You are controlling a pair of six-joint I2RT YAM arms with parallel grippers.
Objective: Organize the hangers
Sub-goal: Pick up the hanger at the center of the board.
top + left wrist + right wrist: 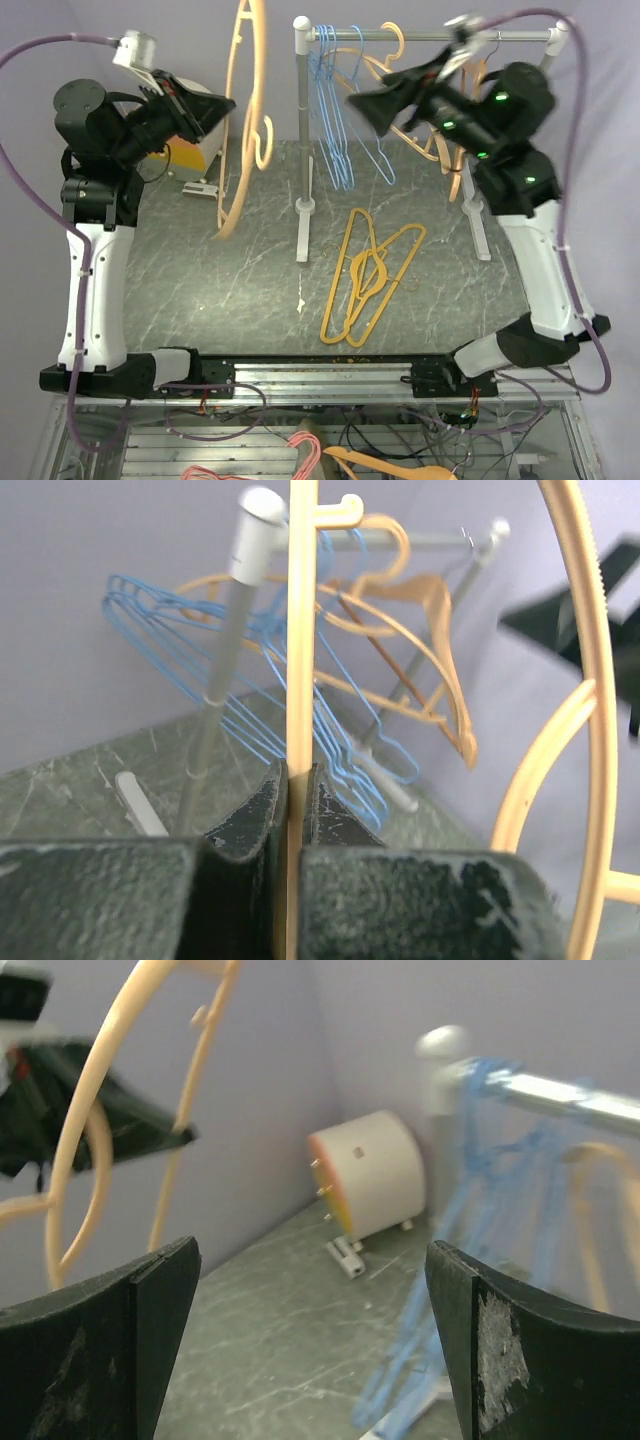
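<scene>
Firstly, at the bottom edge of the overhead view, below the table's near edge: pink hangers (308,448) lying among loose wiring.

Next, lower centre of that view: orange triangular plastic hangers (370,275) lying flat and overlapping on the dark grey marbled table (200,280), just in front of the rack's left post and slightly right of it. Count not clear from the overlap.

Further back, left of centre: left gripper (218,112) clamped shut on a pale tan plastic hanger (240,120). Hanger held clear of the table, roughly upright, reaching to the top edge of the frame. Confirmed in the left wrist view: black fingers (250,810) pressed on either side of a straight bar of that hanger, no gap to be seen. Curved part of the same hanger visible at the right of that frame.

Right of centre, upper part of the overhead view: right gripper (362,103) raised off the table beside the rail, jaws spread wide, holding nothing. In the right wrist view, table, wall, the white cylinder and blurred light-blue hangers visible between the two black fingers (110,1350).

Behind both grippers: grey metal rack (303,130), its rail running across the top of the overhead view. Hung at the rail's left end: thin light-blue wire hangers (335,130), bunched close together. Hung further right on the same rail: tan hook-topped hangers (395,50), partly hidden by the right arm. Number not determinable.

Farthest, upper left of the overhead view: white cylinder with an orange-rimmed face (375,1175), standing on the table against the lilac wall.
</scene>
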